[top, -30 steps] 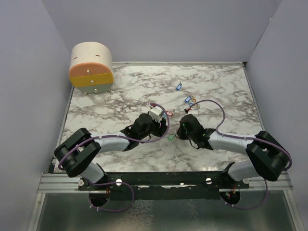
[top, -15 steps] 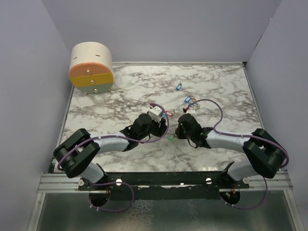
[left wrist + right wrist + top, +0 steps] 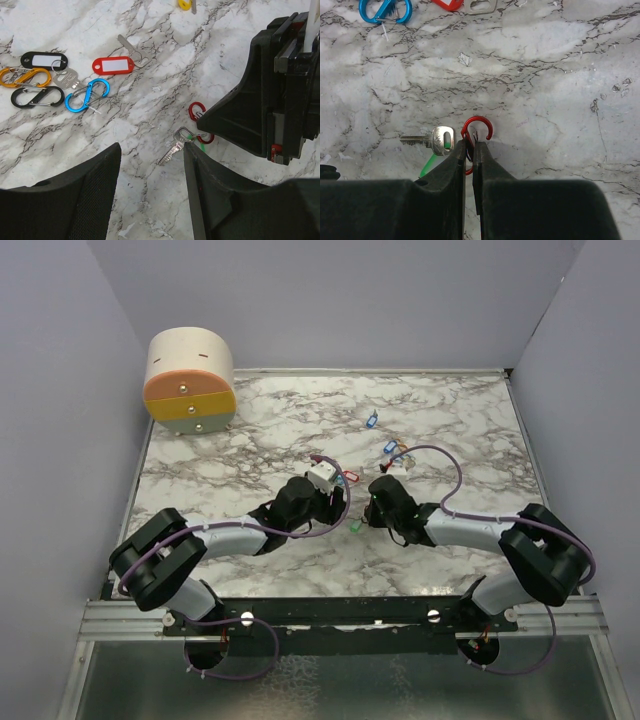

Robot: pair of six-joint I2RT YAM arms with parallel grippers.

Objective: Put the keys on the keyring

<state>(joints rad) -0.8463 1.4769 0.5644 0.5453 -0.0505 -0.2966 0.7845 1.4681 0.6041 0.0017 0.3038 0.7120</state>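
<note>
Right gripper [image 3: 468, 146]: fingers pressed together, pinching the near end of a red carabiner [image 3: 479, 126] low over the marble table [image 3: 250, 430], about mid-table.

Silver key [image 3: 434, 140] lies flat just left of the carabiner, blade pointing left. A green tag [image 3: 432, 163] shows under its head. Cannot tell whether key and carabiner touch.

Left gripper [image 3: 151, 150]: fingers spread, nothing between them. It hovers over the marble on the left side of the key, facing the right gripper.

Loose pieces lie farther back and slightly right of the grippers, seen best from the left wrist:
- red key tag [image 3: 113, 65] with a white label, and a second key [image 3: 131, 46] just beside it
- blue carabiner [image 3: 87, 95], black carabiner [image 3: 37, 96] and orange carabiner [image 3: 25, 76] close together
- black tag [image 3: 44, 61] next to the orange one

A blue tag [image 3: 372, 420] lies apart, farther back still.

Round drawer unit [image 3: 190, 380] sits at the far left corner.
</note>
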